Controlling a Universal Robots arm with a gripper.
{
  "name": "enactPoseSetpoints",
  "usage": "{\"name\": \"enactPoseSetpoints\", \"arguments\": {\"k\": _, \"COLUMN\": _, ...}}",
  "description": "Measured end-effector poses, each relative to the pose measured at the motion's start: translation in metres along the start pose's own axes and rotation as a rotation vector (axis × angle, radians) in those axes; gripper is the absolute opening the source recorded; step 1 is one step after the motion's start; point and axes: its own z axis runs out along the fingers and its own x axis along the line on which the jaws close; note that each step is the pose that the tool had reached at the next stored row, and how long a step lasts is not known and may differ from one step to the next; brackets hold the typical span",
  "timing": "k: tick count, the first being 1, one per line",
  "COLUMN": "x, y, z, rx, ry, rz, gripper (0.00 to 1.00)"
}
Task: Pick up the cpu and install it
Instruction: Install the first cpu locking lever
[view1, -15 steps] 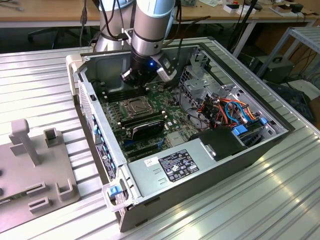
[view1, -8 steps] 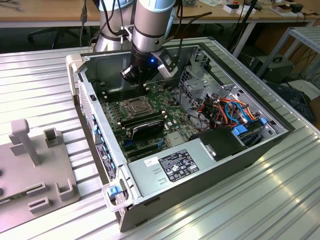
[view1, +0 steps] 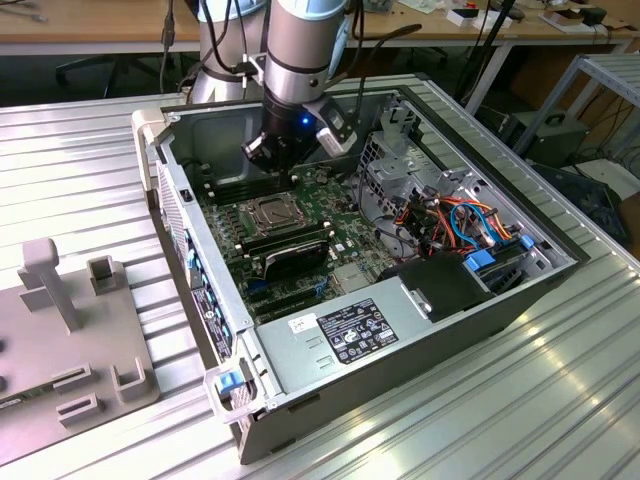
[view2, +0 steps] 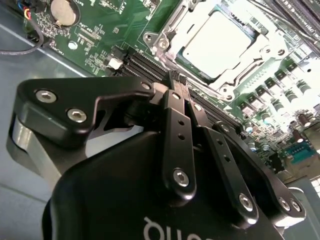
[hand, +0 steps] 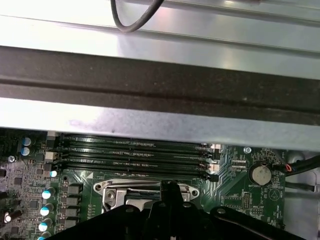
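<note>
Gripper (view2: 179, 82): jaws together, holding nothing, poised just above the socket's edge.
Cpu (view2: 220, 42): already lying flat inside the socket (view1: 270, 213) (silver top up).
Advice: probably check seating before latching; avoid memory slots (hand: 132, 152).

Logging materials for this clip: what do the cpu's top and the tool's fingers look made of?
The cpu, seated in its socket, looks like bare metal with a dull silver finish, glaring pale under the light. The tool fingers look like matte black metal or hard plastic, fastened with shiny screws.
</note>
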Motion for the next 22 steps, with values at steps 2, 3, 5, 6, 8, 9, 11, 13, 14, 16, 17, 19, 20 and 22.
{"name": "enactPoseSetpoints", "arguments": {"k": 2, "x": 0.0035, "y": -0.0003, "z": 0.0000, "rx": 0.0035, "ry": 0.0002, "rz": 0.000, "gripper": 0.11}}
{"name": "enactPoseSetpoints", "arguments": {"k": 3, "x": 0.0040, "y": -0.0006, "z": 0.0000, "rx": 0.0049, "ry": 0.0001, "rz": 0.000, "gripper": 0.11}}
{"name": "enactPoseSetpoints", "arguments": {"k": 5, "x": 0.0042, "y": -0.0009, "z": -0.0001, "rx": 0.0090, "ry": 0.0007, "rz": -0.001, "gripper": 0.11}}
{"name": "enactPoseSetpoints", "arguments": {"k": 6, "x": 0.0042, "y": -0.0009, "z": -0.0001, "rx": 0.0098, "ry": 0.0008, "rz": -0.001, "gripper": 0.11}}
{"name": "enactPoseSetpoints", "arguments": {"k": 8, "x": 0.0043, "y": -0.0009, "z": 0.0002, "rx": 0.0103, "ry": 0.0119, "rz": 0.000, "gripper": 0.11}}
{"name": "enactPoseSetpoints", "arguments": {"k": 9, "x": 0.0044, "y": -0.0010, "z": 0.0002, "rx": 0.0107, "ry": 0.0122, "rz": 0.000, "gripper": 0.11}}
{"name": "enactPoseSetpoints", "arguments": {"k": 11, "x": 0.0043, "y": -0.0010, "z": 0.0002, "rx": 0.0108, "ry": 0.0123, "rz": 0.000, "gripper": 0.11}}
{"name": "enactPoseSetpoints", "arguments": {"k": 13, "x": 0.0043, "y": -0.0009, "z": 0.0002, "rx": 0.0106, "ry": 0.0121, "rz": 0.000, "gripper": 0.11}}
{"name": "enactPoseSetpoints", "arguments": {"k": 14, "x": 0.0043, "y": -0.0010, "z": 0.0003, "rx": 0.0106, "ry": 0.0121, "rz": 0.000, "gripper": 0.11}}
{"name": "enactPoseSetpoints", "arguments": {"k": 16, "x": 0.0043, "y": -0.0020, "z": 0.0002, "rx": 0.0116, "ry": 0.0122, "rz": 0.000, "gripper": 0.11}}
{"name": "enactPoseSetpoints", "arguments": {"k": 17, "x": 0.0044, "y": -0.0031, "z": 0.0001, "rx": 0.0126, "ry": 0.0124, "rz": 0.000, "gripper": 0.11}}
{"name": "enactPoseSetpoints", "arguments": {"k": 19, "x": 0.0048, "y": -0.0060, "z": -0.0002, "rx": 0.0145, "ry": 0.0125, "rz": 0.000, "gripper": 0.11}}
{"name": "enactPoseSetpoints", "arguments": {"k": 20, "x": 0.0049, "y": -0.0077, "z": -0.0004, "rx": 0.0153, "ry": 0.0126, "rz": 0.000, "gripper": 0.11}}
{"name": "enactPoseSetpoints", "arguments": {"k": 22, "x": 0.0054, "y": -0.0106, "z": -0.0006, "rx": 0.0177, "ry": 0.0128, "rz": 0.000, "gripper": 0.11}}
